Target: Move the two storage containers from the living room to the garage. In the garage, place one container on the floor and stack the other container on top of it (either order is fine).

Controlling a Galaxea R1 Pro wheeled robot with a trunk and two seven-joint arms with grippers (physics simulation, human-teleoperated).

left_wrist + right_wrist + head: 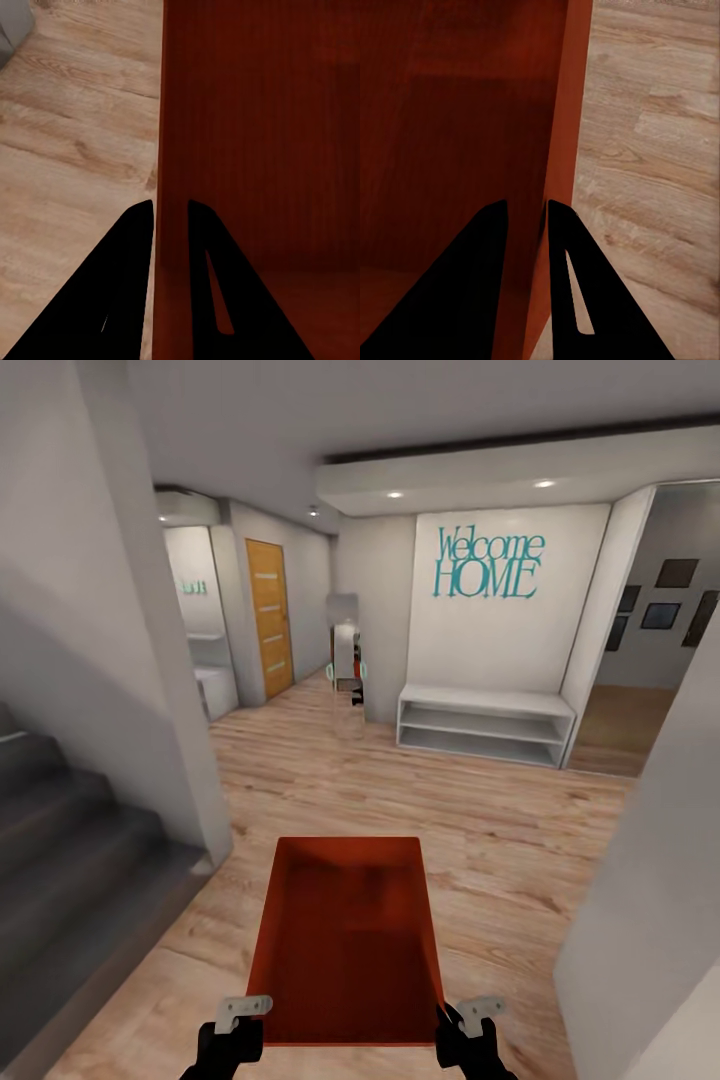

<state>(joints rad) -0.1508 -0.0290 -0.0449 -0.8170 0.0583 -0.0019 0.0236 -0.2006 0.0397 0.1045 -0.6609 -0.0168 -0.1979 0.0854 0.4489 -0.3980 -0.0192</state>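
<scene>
Orange-red storage container [345, 945] held level above light wood plank floor [500, 840] in hallway. Left gripper [171, 206] clamps its left wall, right gripper [526, 206] clamps right wall. White bench [485, 725] well ahead, grey stairs [70, 840] at left.

Your orange-red lidless storage container [345, 950], level above light wood plank flooring, side walls pinched by both grippers

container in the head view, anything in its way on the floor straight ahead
Nothing visible right ahead: the container, held by both tools, faces bare wood floor. Farther on stand a white bench and a wall at left.
</scene>
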